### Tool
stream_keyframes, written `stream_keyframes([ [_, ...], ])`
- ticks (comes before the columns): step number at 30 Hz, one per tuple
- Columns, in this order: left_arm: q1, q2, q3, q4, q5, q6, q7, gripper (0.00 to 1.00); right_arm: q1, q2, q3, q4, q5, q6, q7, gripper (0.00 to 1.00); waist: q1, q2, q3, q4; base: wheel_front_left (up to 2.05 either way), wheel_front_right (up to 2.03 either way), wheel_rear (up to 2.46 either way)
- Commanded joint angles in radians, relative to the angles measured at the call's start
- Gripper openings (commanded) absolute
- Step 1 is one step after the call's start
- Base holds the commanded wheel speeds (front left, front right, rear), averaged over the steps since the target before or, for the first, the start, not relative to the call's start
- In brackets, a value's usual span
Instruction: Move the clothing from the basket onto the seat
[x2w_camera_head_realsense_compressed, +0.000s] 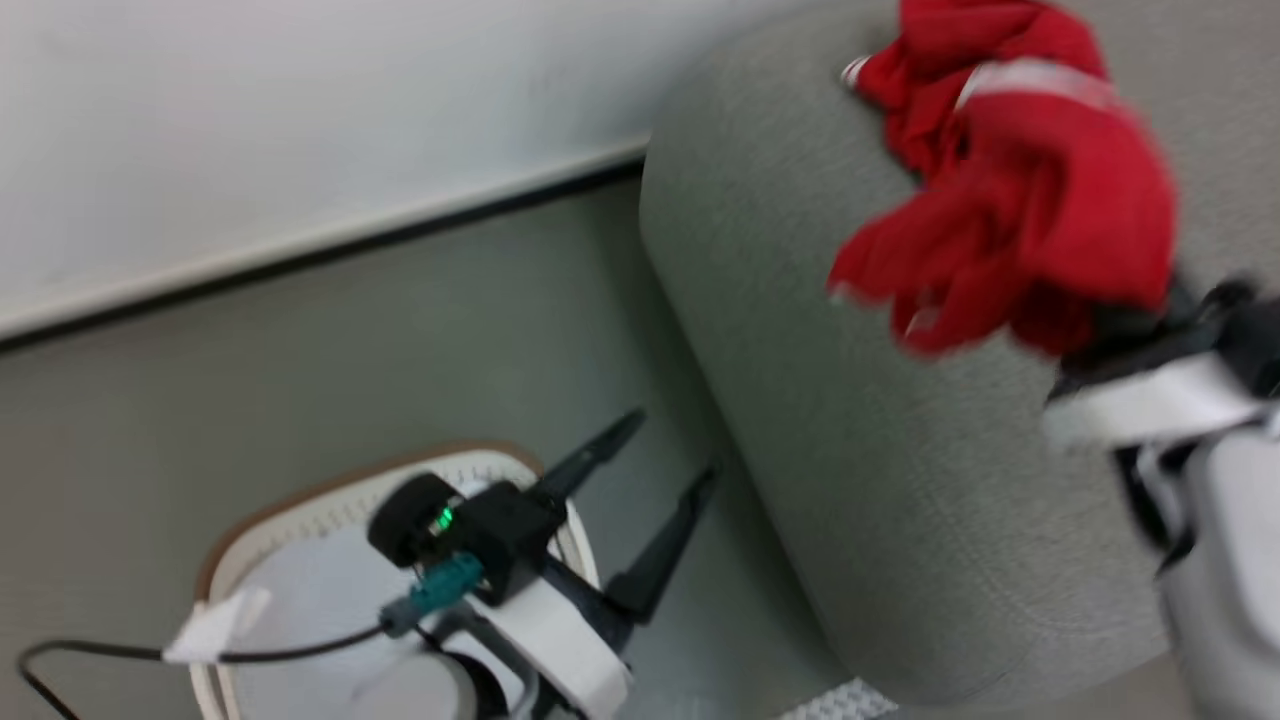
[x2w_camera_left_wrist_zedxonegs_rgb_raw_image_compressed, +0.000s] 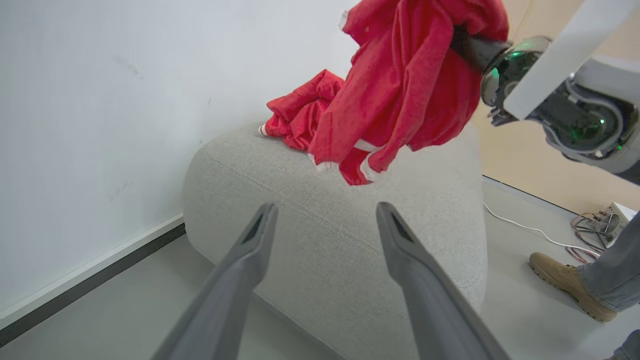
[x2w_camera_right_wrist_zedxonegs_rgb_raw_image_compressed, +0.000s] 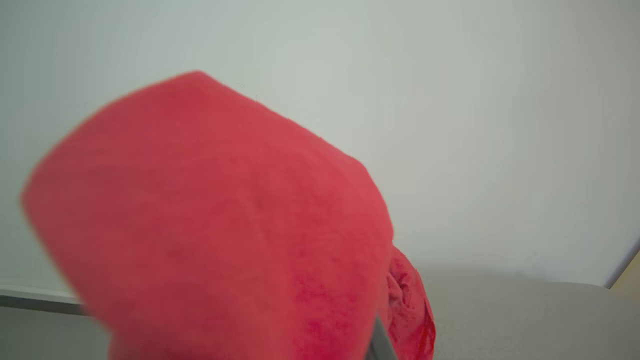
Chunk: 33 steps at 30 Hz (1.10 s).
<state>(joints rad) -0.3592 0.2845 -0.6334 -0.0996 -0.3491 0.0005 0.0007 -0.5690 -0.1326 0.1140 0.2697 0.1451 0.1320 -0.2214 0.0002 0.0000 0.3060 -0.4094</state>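
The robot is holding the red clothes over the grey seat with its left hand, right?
No, with its right gripper, shut on the red clothing over the grey seat; the left wrist view shows it. The left gripper is open, empty.

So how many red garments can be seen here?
2. One bright red fabric garment lies crumpled on the grey upholstered seat; a second red garment hangs over it from the right claw. Folds could hide more.
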Motion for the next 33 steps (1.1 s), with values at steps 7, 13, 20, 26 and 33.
stream_keyframes([
  [7, -0.111, 0.062, 0.072, -0.071, 0.03, 0.009, 0.017, 1.0, -0.366, -0.111, -0.189, 0.122, -0.025, -0.003, 0.018, 0.0, -0.0002, 0.0, 0.252, 0.117, 0.0, 0.0, 0.0],
  [13, -0.15, 0.071, 0.105, -0.104, 0.032, 0.022, 0.002, 1.0, -0.588, -0.255, -0.357, 0.245, -0.071, -0.003, 0.088, 0.0, -0.0002, 0.0, 0.328, 0.174, 0.0, 0.0, 0.0],
  [20, -0.091, 0.098, 0.127, -0.124, 0.014, 0.043, -0.012, 1.0, -0.705, -0.343, -0.544, 0.408, -0.164, -0.003, 0.127, 0.0, -0.0002, 0.0, 0.391, 0.223, 0.0, 0.0, 0.0],
  [26, -0.049, 0.118, 0.139, -0.14, 0.011, 0.059, -0.018, 1.0, -0.663, -0.3, -0.684, 0.529, -0.251, -0.003, 0.1, 0.0, -0.0002, 0.0, 0.421, 0.243, 0.0, 0.0, 0.0],
  [33, 0.003, 0.145, 0.158, -0.152, 0.001, 0.084, -0.02, 1.0, -0.624, -0.203, -0.845, 0.651, -0.399, -0.003, 0.059, 0.0, -0.0002, 0.0, 0.415, 0.243, 0.0, 0.0, 0.0],
])
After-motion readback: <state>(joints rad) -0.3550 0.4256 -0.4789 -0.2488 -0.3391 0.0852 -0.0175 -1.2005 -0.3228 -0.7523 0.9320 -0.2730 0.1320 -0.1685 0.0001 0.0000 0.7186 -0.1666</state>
